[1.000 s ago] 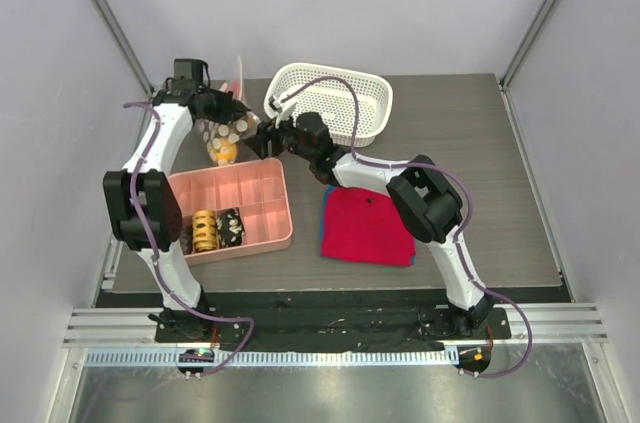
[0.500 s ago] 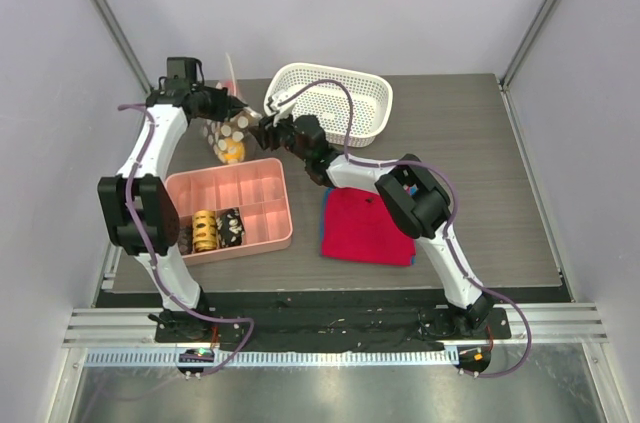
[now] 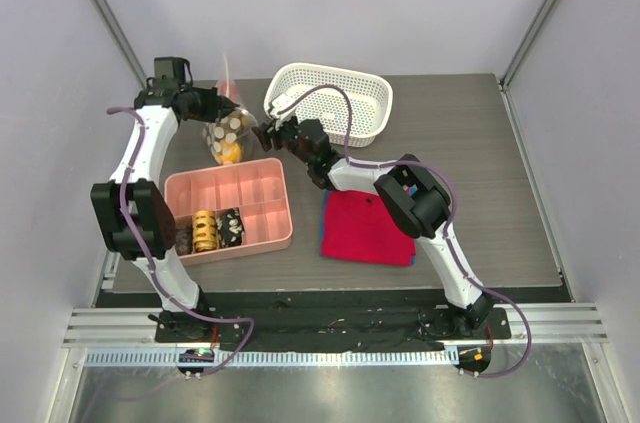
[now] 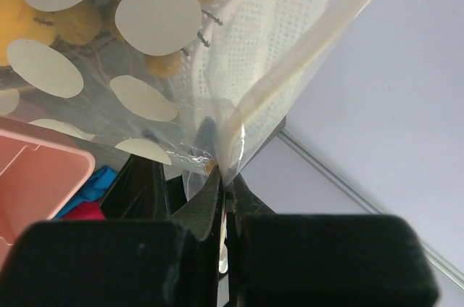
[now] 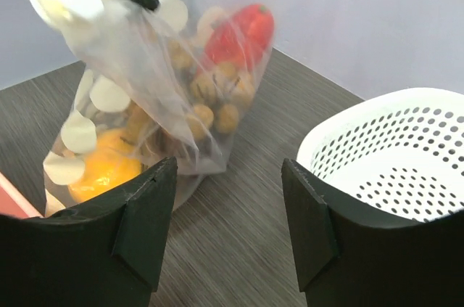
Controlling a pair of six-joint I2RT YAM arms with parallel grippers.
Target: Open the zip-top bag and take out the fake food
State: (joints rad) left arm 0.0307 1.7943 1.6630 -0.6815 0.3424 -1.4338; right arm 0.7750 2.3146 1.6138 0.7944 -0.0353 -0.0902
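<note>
The zip-top bag point(image 3: 228, 133) hangs at the table's back left, clear with white dots. My left gripper point(image 3: 208, 103) is shut on its edge, and in the left wrist view the jaws point(image 4: 225, 180) pinch the plastic just below the whitish zip strip point(image 4: 326, 35). Inside the bag point(image 5: 152, 104) lies the fake food: a red piece point(image 5: 243, 31), a tan ball cluster point(image 5: 217, 96) and an orange fruit point(image 5: 105, 169). My right gripper point(image 3: 270, 130) stands open just right of the bag, its jaws point(image 5: 228, 198) empty above the table.
A white mesh basket point(image 3: 335, 103) stands right behind the right gripper. A pink divided tray point(image 3: 250, 193) with a yellow coil and dark blocks lies in front of the bag. A red cloth point(image 3: 365, 225) lies on the dark wood table point(image 3: 470, 163).
My left gripper has drawn the bag a little to the left and back. The right gripper has moved in beside the bag, its jaws still open.
</note>
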